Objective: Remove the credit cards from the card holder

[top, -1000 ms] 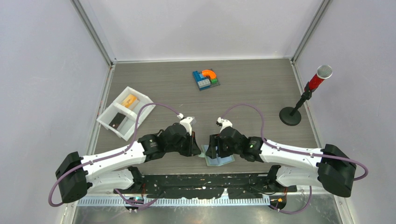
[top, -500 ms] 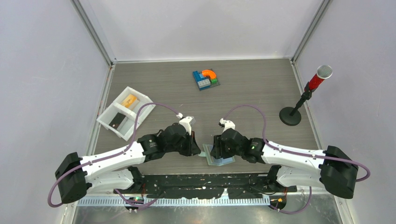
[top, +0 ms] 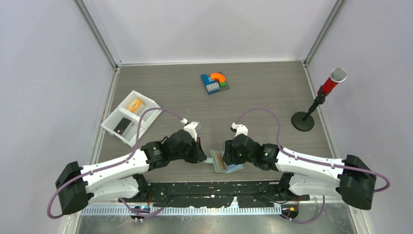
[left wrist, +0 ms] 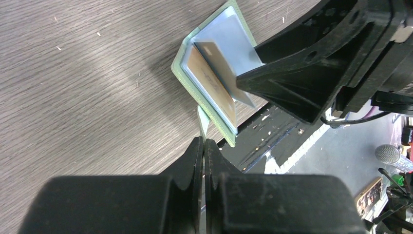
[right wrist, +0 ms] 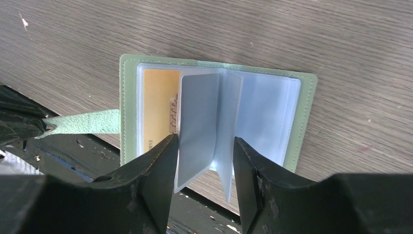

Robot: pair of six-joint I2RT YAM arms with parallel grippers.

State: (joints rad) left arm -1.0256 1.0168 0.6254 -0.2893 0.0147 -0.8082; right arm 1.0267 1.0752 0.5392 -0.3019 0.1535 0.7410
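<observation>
holder (top: 225,163) open, lower middle of top view, at surface (top: 170,92) edge | left pincer (left wrist: 203,142) clenched on tab (right wrist: 83,122) | right pincer (right wrist: 205,141) released, straddling sleeves (right wrist: 197,112) | orange card (right wrist: 158,97) in left pocket | risk: right nips sleeve, not card, dragging holder

The left arm (top: 117,165) and right arm (top: 311,163) are white-shelled with bulky black joints, each trailing a looping purple cable (top: 160,109) (small dark screws (top: 100,169) dot the white shells).

matt suede-like card holder (right wrist: 127,97), glossy translucent plastic sleeves (right wrist: 197,122), wood-grain table (right wrist: 243,34)
</observation>
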